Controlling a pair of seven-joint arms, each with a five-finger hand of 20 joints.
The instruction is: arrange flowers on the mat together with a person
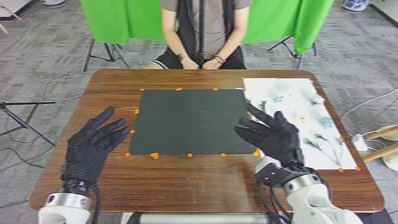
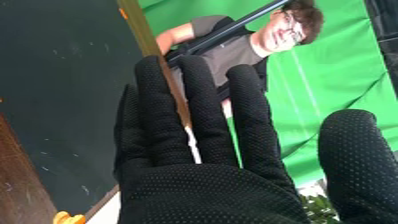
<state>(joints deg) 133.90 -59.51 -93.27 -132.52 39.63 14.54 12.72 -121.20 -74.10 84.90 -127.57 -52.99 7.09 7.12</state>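
The dark mat [image 1: 191,120] lies flat on the middle of the table; it also shows in the right wrist view as a dark sheet [image 2: 53,100]. Flowers [image 1: 306,117] with thin green stems are spread on a white sheet at the table's right side. My left hand [image 1: 91,145] is held beside the mat's left edge, its fingers extended and holding nothing. Over the mat's right edge and the white sheet's near left part is my right hand [image 1: 274,137], its fingers extended. In the right wrist view the same hand [image 2: 204,192] has straight fingers with nothing between them.
Orange tape pieces [image 1: 155,155] run along the mat's edges. The brown table [image 1: 195,185] extends in front of the mat. A green curtain [image 1: 133,20] hangs behind the far side, with tripod legs under it. White paper [image 1: 258,90] covers the right side of the table.
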